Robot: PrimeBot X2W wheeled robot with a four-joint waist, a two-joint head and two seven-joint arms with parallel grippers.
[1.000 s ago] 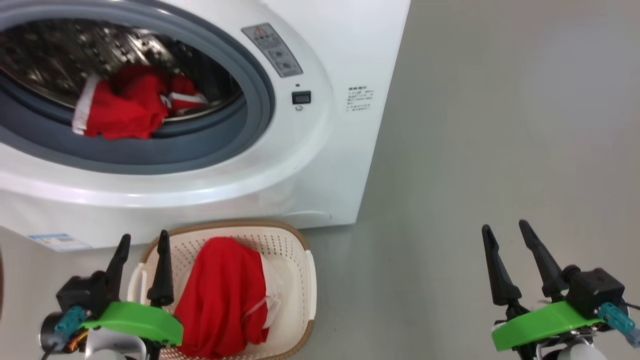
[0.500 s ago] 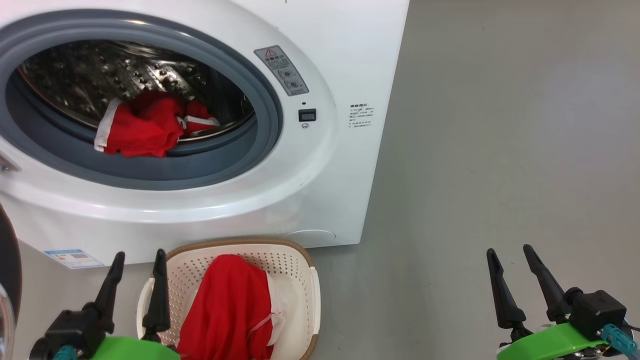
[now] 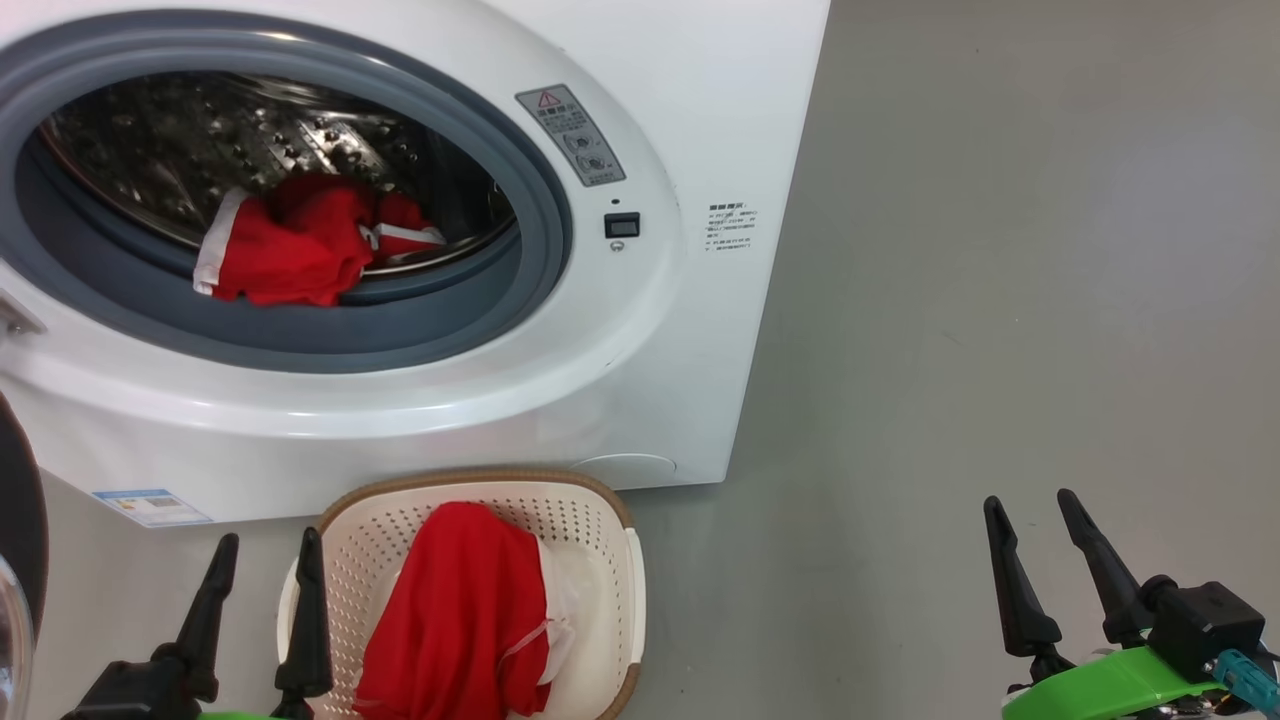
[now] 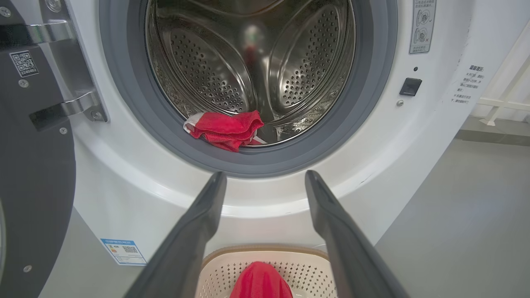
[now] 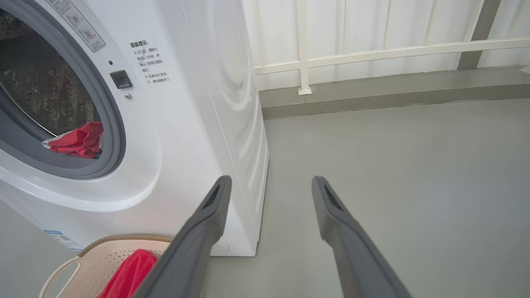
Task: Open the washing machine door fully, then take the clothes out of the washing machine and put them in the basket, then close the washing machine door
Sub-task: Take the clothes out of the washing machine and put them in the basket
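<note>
Red clothes lay in the basket while another garment stayed inside the washing machine as the view drew back, both arms' jaws spread empty, so unloading remained unfinished.

The right claw has two long matt black fingers, tapering to blunt tips and thickening at the base. They sit on a bright green plastic bracket that carries a boxy black housing and a teal plug. The left claw has the same dark tapered fingers on a black base; seen close up, the right claw's fingers are smooth dark grey, each with a shallow slot near the tip.
</note>
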